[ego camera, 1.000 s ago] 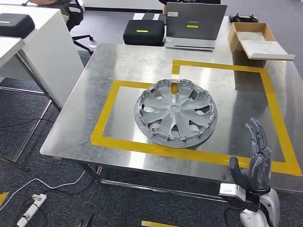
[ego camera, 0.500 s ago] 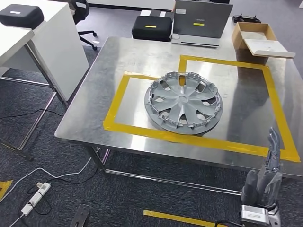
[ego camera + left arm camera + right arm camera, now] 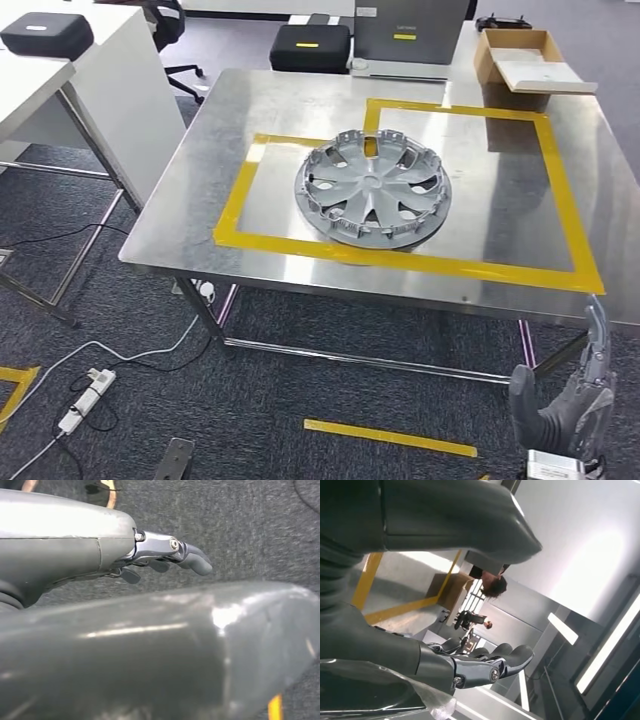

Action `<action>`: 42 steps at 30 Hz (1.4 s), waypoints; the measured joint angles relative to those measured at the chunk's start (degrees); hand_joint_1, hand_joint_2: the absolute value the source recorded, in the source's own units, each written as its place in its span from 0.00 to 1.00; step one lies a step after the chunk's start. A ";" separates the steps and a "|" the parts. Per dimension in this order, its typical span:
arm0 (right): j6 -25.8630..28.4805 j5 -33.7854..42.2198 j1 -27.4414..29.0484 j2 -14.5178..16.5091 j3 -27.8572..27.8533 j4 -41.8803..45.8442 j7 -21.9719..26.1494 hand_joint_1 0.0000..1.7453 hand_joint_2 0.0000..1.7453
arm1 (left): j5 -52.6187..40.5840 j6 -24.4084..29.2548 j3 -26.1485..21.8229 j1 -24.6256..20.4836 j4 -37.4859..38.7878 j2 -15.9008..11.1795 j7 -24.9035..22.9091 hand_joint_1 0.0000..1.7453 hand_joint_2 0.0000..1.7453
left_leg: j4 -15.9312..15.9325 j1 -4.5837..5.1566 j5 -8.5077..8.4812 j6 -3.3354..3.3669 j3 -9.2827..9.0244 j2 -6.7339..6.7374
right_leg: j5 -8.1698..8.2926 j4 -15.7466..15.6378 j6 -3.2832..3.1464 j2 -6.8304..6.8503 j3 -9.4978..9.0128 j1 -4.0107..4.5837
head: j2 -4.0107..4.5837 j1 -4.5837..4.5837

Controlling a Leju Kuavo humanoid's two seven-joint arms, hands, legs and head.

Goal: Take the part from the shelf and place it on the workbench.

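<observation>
right hand (image 3: pixel 580 402) low beside the workbench (image 3: pixel 189 190) edge, fingers apart, grasping nothing. left hand (image 3: pixel 166 555) over carpet, fingers extended, empty. silver wheel cover (image 3: pixel 372 191) flat on the workbench, overlapping the yellow tape (image 3: pixel 407 260) outline.

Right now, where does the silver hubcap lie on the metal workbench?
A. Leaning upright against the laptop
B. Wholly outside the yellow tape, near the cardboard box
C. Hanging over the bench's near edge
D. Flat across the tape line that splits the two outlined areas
D. The hubcap lies flat on the workbench, and the yellow tape runs under its far rim.
</observation>
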State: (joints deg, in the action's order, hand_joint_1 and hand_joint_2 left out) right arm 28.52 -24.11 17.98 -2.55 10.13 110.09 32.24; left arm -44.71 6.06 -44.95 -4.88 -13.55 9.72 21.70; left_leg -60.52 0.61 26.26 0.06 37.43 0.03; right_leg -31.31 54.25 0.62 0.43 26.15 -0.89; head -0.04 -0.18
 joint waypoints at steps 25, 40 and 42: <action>2.98 -14.10 -8.70 13.34 -38.44 -54.36 2.49 0.00 1.00 | 1.28 2.62 -3.26 1.27 0.26 1.34 0.59 0.00 0.00 | 3.13 -0.81 -1.98 0.95 -2.05 0.27 | -0.15 4.02 3.86 -0.41 0.78 -0.86 | 0.00 -0.28; -6.93 -18.80 -17.99 13.74 -53.56 -92.44 -27.57 0.00 0.00 | -0.63 3.84 -4.15 1.23 0.37 1.79 -0.34 0.00 0.00 | -0.32 1.38 4.67 3.74 -9.85 -0.03 | 4.95 2.75 -0.40 -0.08 7.48 1.80 | 0.01 0.30; -8.07 -19.35 -18.23 14.19 -53.83 -93.63 -28.01 0.00 0.00 | -0.61 4.28 -4.20 1.03 0.37 1.83 -0.39 0.00 0.00 | 5.08 2.01 5.35 4.28 -12.88 -0.01 | 5.94 2.66 -0.17 0.03 7.99 1.98 | 0.01 0.30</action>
State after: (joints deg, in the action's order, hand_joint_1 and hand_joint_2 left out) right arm 20.45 -43.46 -0.25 11.64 -43.71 16.46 4.23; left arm -45.31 10.34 -49.15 -3.85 -13.18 11.55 21.31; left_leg -55.44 2.62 31.60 4.35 24.55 0.03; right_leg -25.36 56.91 0.45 0.46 34.14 1.09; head -0.04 0.12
